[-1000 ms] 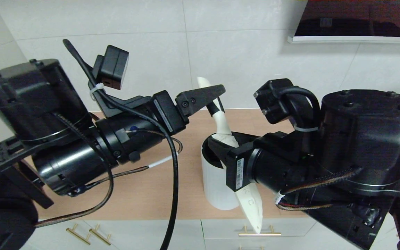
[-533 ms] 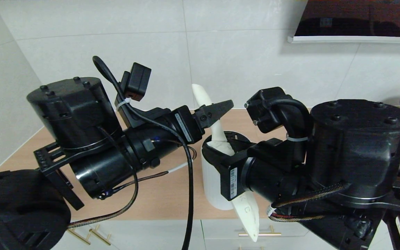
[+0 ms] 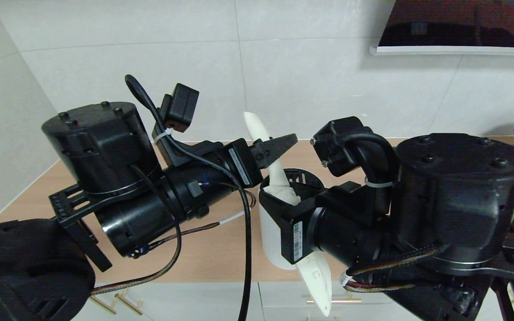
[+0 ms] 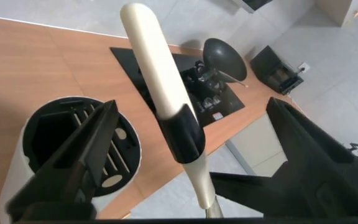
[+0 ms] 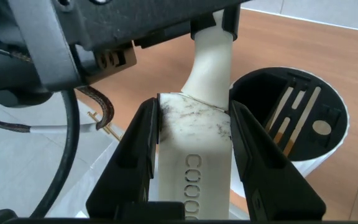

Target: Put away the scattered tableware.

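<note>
Right fingers (image 5: 135,155) clamped on knife (image 5: 194,127), left fingers (image 4: 82,152) apart around handle (image 4: 151,59) in wrist view

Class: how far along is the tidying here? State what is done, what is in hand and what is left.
Done: the knife is off the counter. In hand: the right gripper clamps its blade, while the left gripper has its open jaws either side of the handle. Left: putting it into the holder; it is not yet inside.
</note>
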